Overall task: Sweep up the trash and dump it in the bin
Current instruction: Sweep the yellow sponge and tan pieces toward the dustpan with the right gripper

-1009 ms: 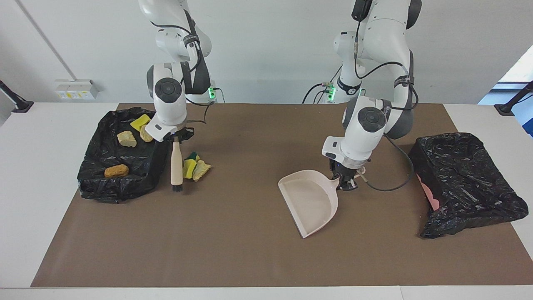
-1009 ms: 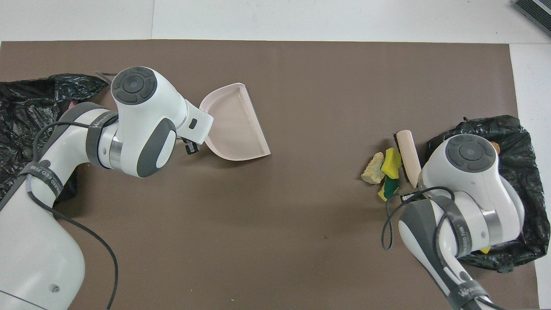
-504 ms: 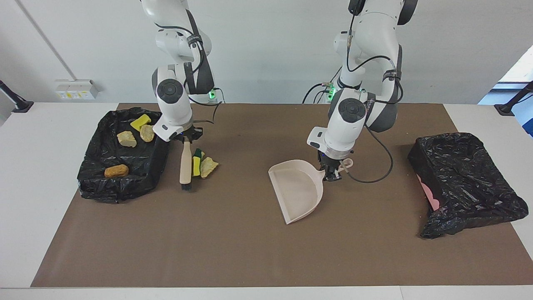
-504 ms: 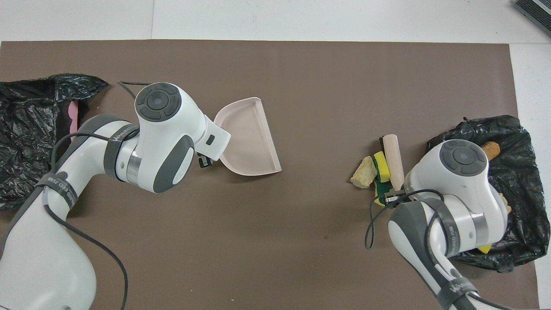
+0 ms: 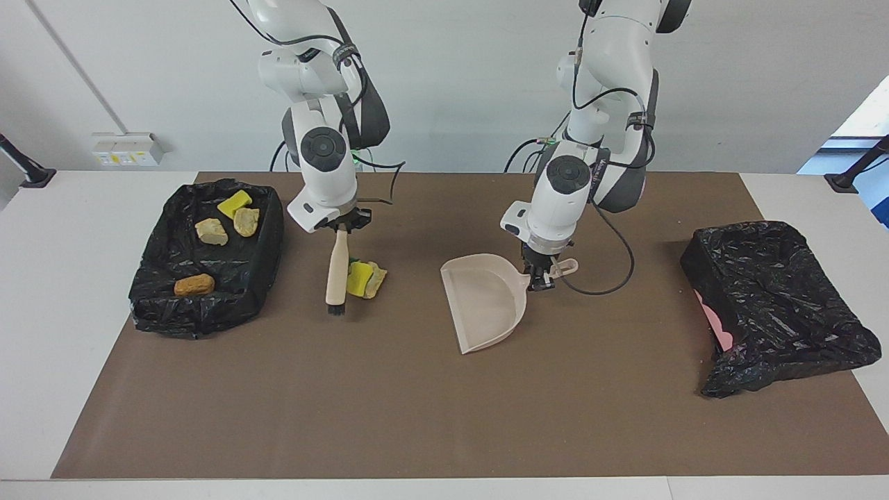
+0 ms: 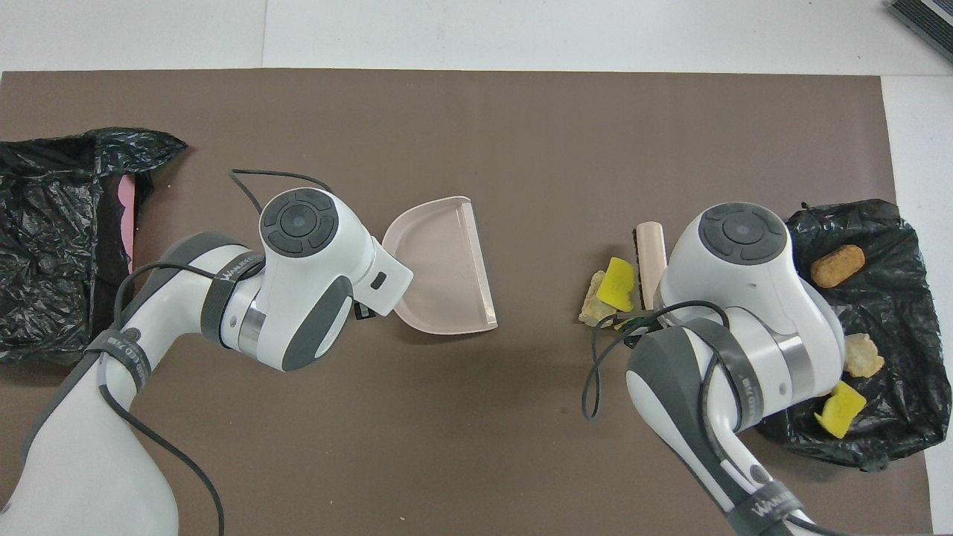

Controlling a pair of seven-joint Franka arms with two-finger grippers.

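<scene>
Right claw (image 5: 339, 229) is clenched on the end of the brush (image 5: 336, 274) handle; brush reaches out nearly level, bristles down on the brown mat (image 5: 430, 417). Touching the brush, on its left-arm side, sits a small pile of trash (image 5: 366, 278): a yellow sponge chunk (image 6: 618, 274) with green backing and a tan chunk (image 6: 592, 298) pressed against it. More trash lies in the black-lined tray (image 5: 167, 292) at the right arm's end of the surface: a yellow piece (image 5: 234, 203), two tan pieces (image 5: 210, 231) (image 5: 246, 221) and an orange-brown piece (image 5: 194, 284). Left claw (image 5: 538, 276) is clamped on the dustpan (image 5: 486, 298) handle; pan rests on the mat mid-surface, its open mouth facing the pile, well apart from it. Black-bagged bin (image 5: 778, 305) sits at the left arm's end.
</scene>
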